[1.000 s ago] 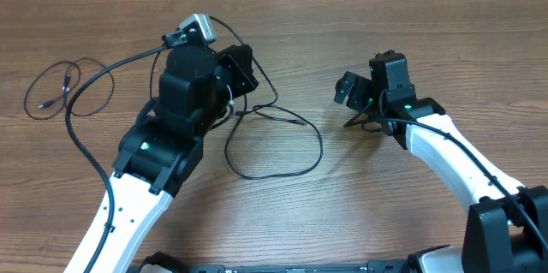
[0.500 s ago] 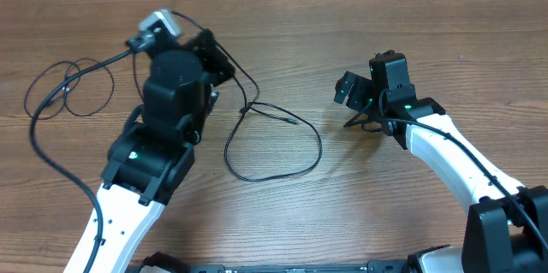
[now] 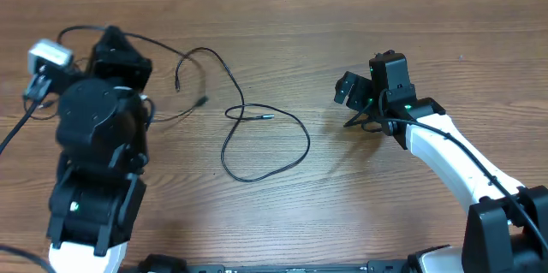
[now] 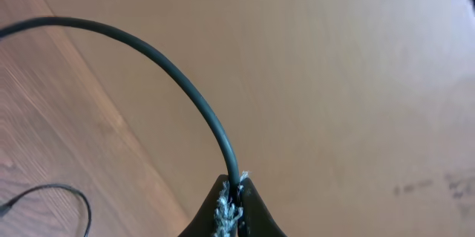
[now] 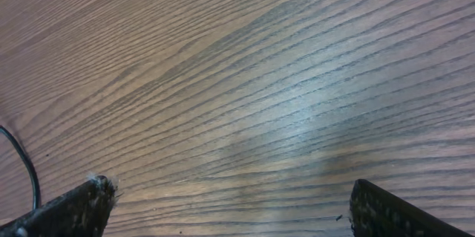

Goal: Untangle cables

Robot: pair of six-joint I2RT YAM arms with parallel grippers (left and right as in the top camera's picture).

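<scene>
Black cord (image 4: 226, 148) is shown pinched between the closed tips of the left gripper (image 4: 237, 192), which is raised at the far left of the wooden table (image 3: 445, 25). From the grip the cord arches up and away. Seen from above, the cables (image 3: 224, 72) are strung out from that gripper toward the middle of the table, not heaped together. Near the gripper, two short strands with small plug ends (image 3: 177, 85) are seen lying close together and overlapping. It cannot be told how many separate cords are involved.

Further right, a single large loop (image 3: 248, 179) is laid flat on the wood. It is closed by one crossing at its upper left, where a third plug end (image 3: 270, 116) points right. At the right, well apart from every cord, the right gripper (image 5: 234, 209) is held with its jaws spread wide and nothing between them.

The task is judged to be partly done, since the bundle has been drawn out into open curves. The crossing at the loop and the overlapped strands on the left remain to be pulled apart.
</scene>
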